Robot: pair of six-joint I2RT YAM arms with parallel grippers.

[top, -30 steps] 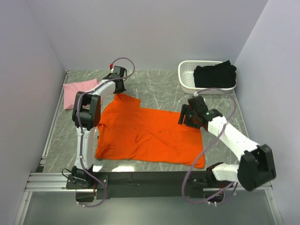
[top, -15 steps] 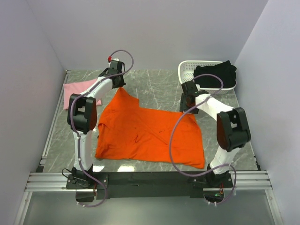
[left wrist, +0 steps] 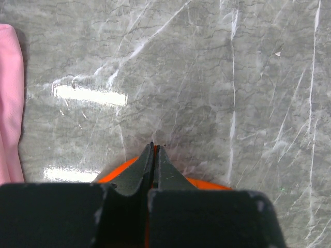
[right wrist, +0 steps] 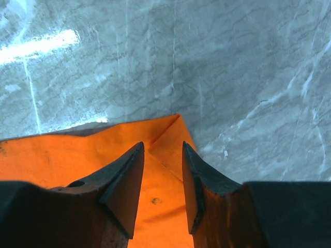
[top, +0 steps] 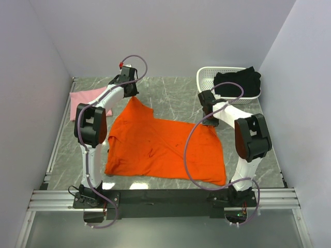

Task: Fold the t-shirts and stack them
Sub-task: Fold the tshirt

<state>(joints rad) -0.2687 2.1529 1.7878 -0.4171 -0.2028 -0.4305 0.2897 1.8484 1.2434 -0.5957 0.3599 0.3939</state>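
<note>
The bright orange t-shirt (top: 163, 147) lies spread on the marble table. My left gripper (top: 132, 96) is shut on its far left corner; orange cloth (left wrist: 209, 182) shows between and below the closed jaws (left wrist: 155, 150). My right gripper (top: 209, 120) is open over the shirt's far right corner (right wrist: 168, 132), one finger on each side of a small fold. The pale pink t-shirt (top: 85, 101) lies folded at the far left, also at the left edge of the left wrist view (left wrist: 10, 103). The black t-shirt (top: 237, 81) lies in the basket.
A white slotted basket (top: 207, 85) stands at the back right, close behind my right gripper. Grey walls close in the table on the left, back and right. A metal rail (top: 155, 199) runs along the near edge.
My right arm swung from the shirt's right edge up to its far right corner. My left gripper lifted the far left corner a little.
</note>
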